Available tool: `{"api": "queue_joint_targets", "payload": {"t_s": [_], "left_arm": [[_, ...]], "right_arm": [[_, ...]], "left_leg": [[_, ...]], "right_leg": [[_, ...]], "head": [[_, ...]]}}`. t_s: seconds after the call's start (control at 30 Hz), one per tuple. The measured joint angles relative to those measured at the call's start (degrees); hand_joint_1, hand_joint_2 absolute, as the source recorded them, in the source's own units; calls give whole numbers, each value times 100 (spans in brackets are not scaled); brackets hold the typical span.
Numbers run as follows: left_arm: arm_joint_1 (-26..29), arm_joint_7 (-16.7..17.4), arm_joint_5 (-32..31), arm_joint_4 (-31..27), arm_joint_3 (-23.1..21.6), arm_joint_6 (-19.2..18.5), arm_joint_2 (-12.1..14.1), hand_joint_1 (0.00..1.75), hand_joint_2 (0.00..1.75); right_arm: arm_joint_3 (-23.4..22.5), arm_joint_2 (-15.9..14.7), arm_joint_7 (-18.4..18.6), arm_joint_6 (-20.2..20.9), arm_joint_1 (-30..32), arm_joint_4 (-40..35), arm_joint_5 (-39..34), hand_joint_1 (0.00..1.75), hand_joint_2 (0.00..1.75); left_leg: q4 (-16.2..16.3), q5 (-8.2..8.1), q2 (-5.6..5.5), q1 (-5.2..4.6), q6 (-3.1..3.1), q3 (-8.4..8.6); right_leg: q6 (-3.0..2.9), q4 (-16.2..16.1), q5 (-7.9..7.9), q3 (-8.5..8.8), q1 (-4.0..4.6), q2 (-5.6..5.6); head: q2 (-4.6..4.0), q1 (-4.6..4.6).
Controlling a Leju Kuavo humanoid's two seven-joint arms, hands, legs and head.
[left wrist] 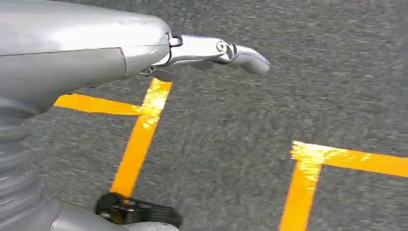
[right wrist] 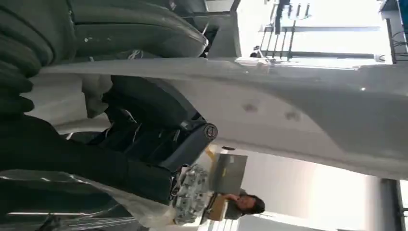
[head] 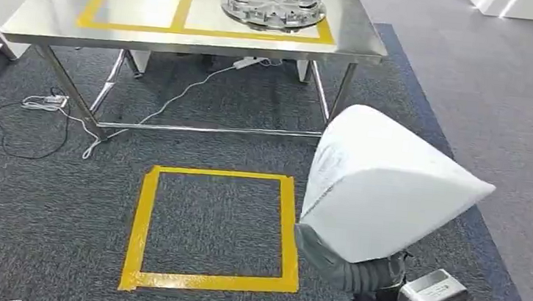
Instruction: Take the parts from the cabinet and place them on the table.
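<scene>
A large white curved panel part [head: 385, 191] hangs low on the right above the carpet, held from beneath by my right arm; the grey wrist [head: 369, 275] shows under it. In the right wrist view my right hand [right wrist: 149, 134] has its dark fingers wrapped on the panel's white edge [right wrist: 298, 110]. A silver wheel cover [head: 274, 4] lies inside the right-hand yellow square on the steel table [head: 186, 39] ahead. My left hand [left wrist: 211, 50] hangs over the carpet with its fingers stretched out and nothing in it.
A yellow tape square [head: 215, 227] marks the grey carpet in front of the table. White cables [head: 54, 104] trail by the table legs. The table's left yellow square [head: 134, 5] is bare. A person [right wrist: 245, 204] shows in the distance.
</scene>
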Motion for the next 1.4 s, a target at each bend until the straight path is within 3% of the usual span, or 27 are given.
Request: {"api": "queue_joint_targets", "payload": {"t_s": [0.03,0.07,0.13,0.2,0.23,0.27,0.33,0.37,0.4,0.43,0.47,0.53,0.57,0.67,0.73,0.83,0.87,0.9,0.93,1.03,1.07,1.13,1.17,1.2,1.23,1.37,1.4], "left_arm": [[-21,0,-2,-2,0,0,-11,0,175],[-28,2,0,-2,0,-2,-13,0,175],[-20,0,-2,-9,2,-2,-15,0,175],[-31,0,-4,-15,2,-2,0,0,175],[-43,-4,-2,-15,0,-4,-15,0,175],[-55,-2,0,-17,-2,-2,-11,0,175],[-44,-2,0,-17,-2,-4,-2,0,175],[-27,0,0,-17,-2,-4,-2,0,175],[-17,0,0,-17,0,-4,0,0,175],[-15,0,0,-17,0,-4,0,0,175],[-17,0,0,-17,-2,-4,9,0,175],[18,0,0,-17,0,-7,13,0,175],[14,13,0,-17,2,-7,13,0,175],[11,15,0,-17,4,-9,11,0,175],[-2,9,0,-17,4,-9,2,0,175],[-16,7,-2,-22,2,-2,11,0,175],[-15,7,-2,-22,2,-2,11,0,175],[-11,7,-4,-22,2,-2,9,0,175],[-6,7,-4,-22,2,-2,7,0,175],[1,7,-4,-22,2,0,-28,0,175],[-15,7,-4,-24,2,0,-26,0,175],[-22,24,-11,-24,2,0,-33,0,175],[-21,22,-9,-24,4,2,-35,0,175],[-22,22,-9,-26,4,2,-24,0,175],[-29,22,-20,-28,0,0,-41,0,175],[-45,24,-20,-28,-2,2,-22,0,175],[-25,24,-20,-28,-2,2,-22,0,175]], "right_arm": [[-5,0,-2,0,21,2,2,175,175],[-4,0,0,0,28,4,-4,175,175],[-7,-2,2,0,26,-4,0,175,175],[-4,2,-7,0,35,-11,2,175,175],[-7,2,-7,2,27,-13,2,175,175],[-7,2,-9,0,15,-13,-4,175,175],[-13,2,-11,2,24,-13,-9,175,175],[-13,2,-11,4,32,-11,-9,175,175],[-13,2,-11,11,40,-11,-9,175,175],[-13,2,-11,13,41,-11,-9,175,175],[-13,2,-11,13,40,-11,-9,175,175],[-15,2,-18,20,32,-2,-9,175,175],[-15,2,-15,26,49,7,-9,175,175],[-13,2,-15,28,24,-2,-11,175,175],[-9,0,-22,33,14,-2,-9,175,175],[-15,0,-20,17,27,-2,-11,175,175],[-18,0,-20,17,45,0,-11,175,175],[-18,0,-17,17,53,0,-11,175,175],[-18,0,-18,17,54,0,-11,175,175],[-31,0,-20,7,64,0,-9,175,175],[-33,0,-15,0,72,7,-13,175,175],[-33,0,-20,2,91,0,-9,175,175],[-29,0,-22,6,94,-2,-9,175,175],[-31,2,-28,20,85,-4,-11,175,175],[-29,2,-37,39,88,-11,-9,175,175],[-35,2,-35,81,96,-13,-7,175,175],[-35,2,-35,81,103,-13,-7,175,175]], "left_leg": [[52,-66,-20,-48,-29,102],[23,-136,-34,-59,-65,99],[40,-107,-35,-62,-121,253],[178,-158,-27,-66,-173,270],[501,-156,-18,-56,-212,105],[895,-220,-17,-32,-242,-150],[1530,-627,-17,12,-316,-651],[1595,-786,-16,32,-344,-812],[1477,-784,-15,47,-350,-871],[1223,-625,-14,60,-350,-857],[861,-302,-9,69,-348,-804],[174,704,23,72,-322,-819],[184,543,32,54,-282,-772],[131,500,5,53,-158,-661],[90,439,-2,72,-61,-481],[89,303,-2,57,-21,-369],[89,250,-2,50,-18,-309],[89,188,-5,43,-15,-228],[88,122,-11,33,-15,-128],[57,-69,-13,24,-30,86],[72,-105,-49,3,-71,161],[116,-120,-28,-7,-154,256],[126,-67,-28,-8,-197,293],[157,-152,-31,-9,-218,327],[271,-201,-11,-12,-244,332],[1474,-752,-3,48,-347,-535],[1483,-734,-3,58,-354,-645]], "right_leg": [[-32,-144,123,-61,58,39],[-52,-141,-38,-19,46,65],[-119,-234,48,81,44,50],[-135,-337,94,367,-10,37],[-159,-374,74,452,-32,24],[-170,-390,40,506,-43,19],[-160,-409,-68,617,-63,33],[-147,-409,-136,692,-78,50],[-129,-409,-208,787,-89,62],[-113,-409,-282,885,-97,63],[-85,-409,-364,990,-107,63],[-8,-384,-529,1106,-89,61],[34,-413,-588,1080,-73,88],[153,-467,-587,1315,-84,75],[185,-180,-667,1189,-91,55],[228,1038,-1109,298,-90,54],[223,1221,-1220,77,-87,53],[210,1187,-1176,-44,-79,54],[167,957,-960,-62,-71,54],[-37,-156,201,97,25,37],[-32,-86,-252,39,53,17],[-78,-223,-196,113,54,45],[-117,-273,-54,232,38,62],[-123,-332,8,423,-30,34],[-135,-366,-10,523,-34,18],[-132,-373,-152,663,-45,31],[-122,-373,-197,716,-50,47]], "head": [[-2,-31],[0,-20],[0,-22],[0,-17],[0,-90],[-2,-77],[-2,-81],[-2,-83],[-2,-88],[-2,-81],[-2,-88],[-2,-101],[-2,-114],[-2,-81],[-2,-53],[-2,-39],[-2,-42],[-2,-42],[-2,-39],[-2,-48],[-2,-85],[-2,-74],[-2,-44],[-2,-48],[-4,-73],[-2,-105],[-2,-107]]}}
